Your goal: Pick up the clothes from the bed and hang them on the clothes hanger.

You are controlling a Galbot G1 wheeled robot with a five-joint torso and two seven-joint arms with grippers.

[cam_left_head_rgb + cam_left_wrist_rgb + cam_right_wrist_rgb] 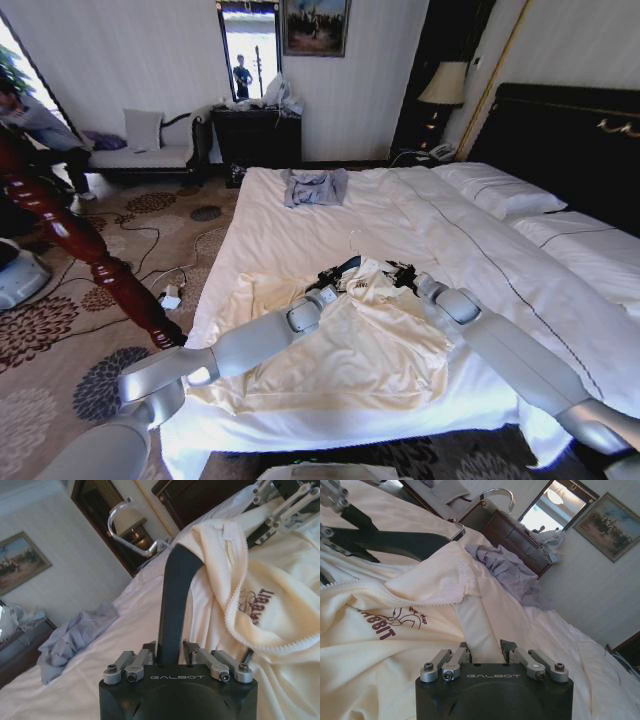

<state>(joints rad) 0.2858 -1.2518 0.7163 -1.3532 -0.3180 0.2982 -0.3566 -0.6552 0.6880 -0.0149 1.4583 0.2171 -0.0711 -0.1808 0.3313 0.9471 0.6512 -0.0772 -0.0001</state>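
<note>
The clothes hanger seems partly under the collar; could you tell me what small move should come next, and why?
Probably the left end effector, partly open around the black clothes hanger, should ease it slightly deeper into the clothes. Its arm is just tucked beneath the folded collar, while the right end effector appears to grip the cream fabric alongside, on the bed.

The clothes (350,350) lie on the near part of the bed (300,220), toward its foot edge. The clothes hanger (345,268) sits at the collar end, between the left tool (330,277) and right tool (402,276). A smaller garment (314,186) lies farther back. Pillows (505,190) are off right, a wooden post (85,245) stands left of the bed.
</note>
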